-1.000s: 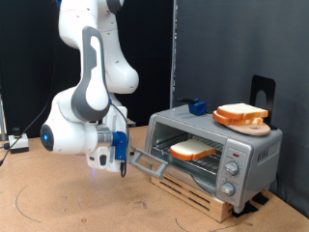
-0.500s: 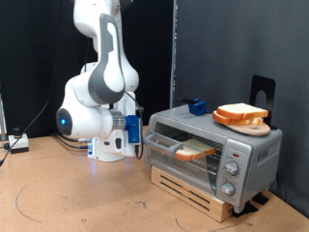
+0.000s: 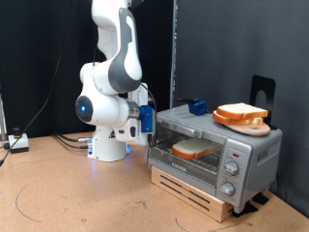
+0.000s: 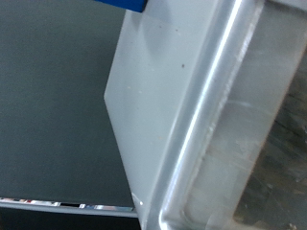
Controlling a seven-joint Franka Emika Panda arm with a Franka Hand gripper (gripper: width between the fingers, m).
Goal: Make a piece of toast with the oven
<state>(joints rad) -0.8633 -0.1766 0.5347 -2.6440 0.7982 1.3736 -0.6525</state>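
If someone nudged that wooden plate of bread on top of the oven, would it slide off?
Probably it would slide: the wooden plate rests on the oven's smooth metal top near its edge. The bread on it looks light and loosely stacked, so it might shift first.

You are seeing the oven (image 3: 214, 155) door swinging up to nearly shut from its dropped-open position, while the gripper (image 3: 148, 124) is rising beside the oven's upper corner.

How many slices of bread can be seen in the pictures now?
3. One piece of toast lies inside the oven, behind its glass door. Two more slices rest on the round wooden plate on top of the oven. Others may be hidden.
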